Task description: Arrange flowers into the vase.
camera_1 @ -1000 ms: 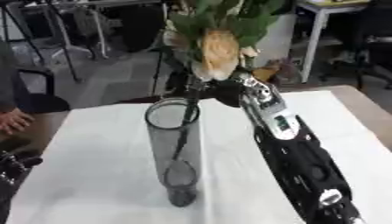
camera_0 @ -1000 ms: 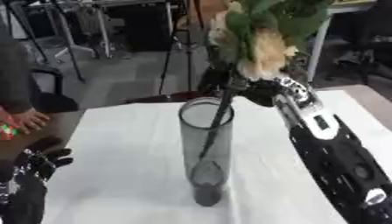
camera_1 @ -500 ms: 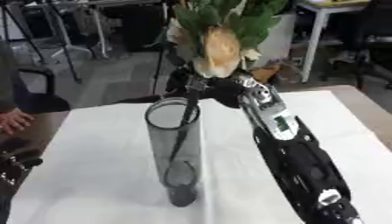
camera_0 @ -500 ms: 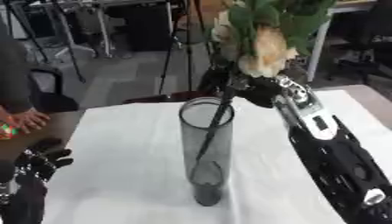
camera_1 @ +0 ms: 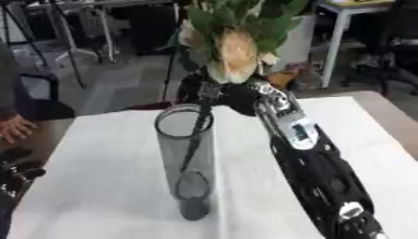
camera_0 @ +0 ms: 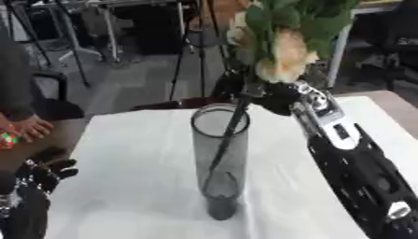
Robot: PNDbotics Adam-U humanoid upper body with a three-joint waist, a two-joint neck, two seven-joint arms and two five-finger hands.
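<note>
My right hand curls round the flowers just under the blooms; their stem already slants down inside the vase. Light, top-heavy, easily crushed, I judge. My left hand rests open.

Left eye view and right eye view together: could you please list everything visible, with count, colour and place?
Tall clear grey glass vase: one, upright at the table's middle.
Cream flowers with green leaves: one bunch, blooms above the vase rim, dark stem inside the vase.
White tablecloth: one, covering the table.
Person's hand: one, at the table's far left edge.
Right hand: black, curled round the stem just above the rim.
Left hand: black, open, lower left corner.
</note>
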